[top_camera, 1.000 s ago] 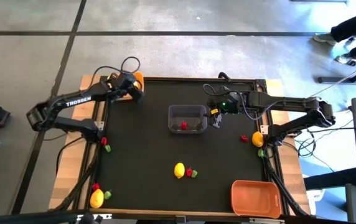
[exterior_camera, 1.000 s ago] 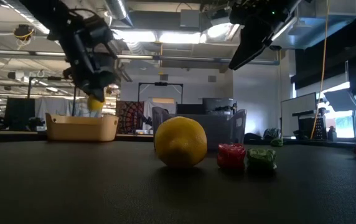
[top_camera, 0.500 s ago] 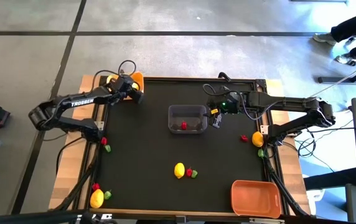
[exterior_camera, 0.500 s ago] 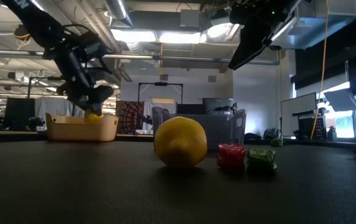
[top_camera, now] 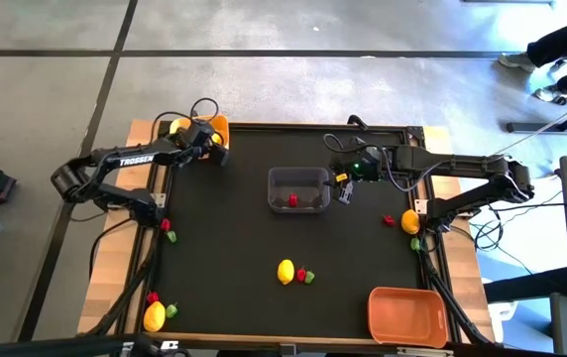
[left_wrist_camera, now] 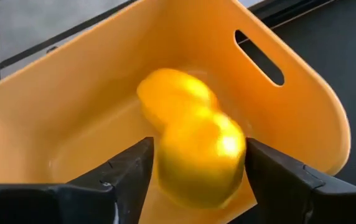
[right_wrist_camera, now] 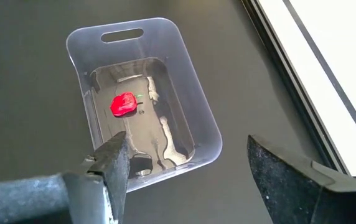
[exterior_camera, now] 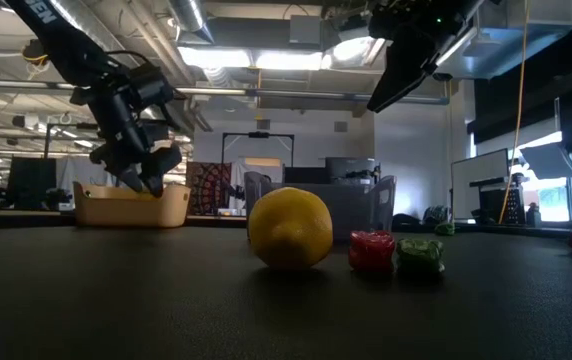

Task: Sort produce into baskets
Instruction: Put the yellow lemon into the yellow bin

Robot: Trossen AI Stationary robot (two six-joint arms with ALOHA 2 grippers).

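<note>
Open mat [top_camera: 224, 228] surrounds the clear basket [top_camera: 298, 189]; a lemon [top_camera: 285, 271] cluster sits nearer the front.

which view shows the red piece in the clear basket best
The right wrist view: it looks down into the clear basket, so the red piece lies unobstructed on its floor. The high view shows it only as a small red spot. In the low view the lemon hides much of the basket, and the piece cannot be made out.

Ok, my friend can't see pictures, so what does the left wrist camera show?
A yellow lemon sits between the left gripper's two dark open fingers, just over the yellow basket. A second lemon lies in the basket behind it, and the black table shows past the rim.
</note>
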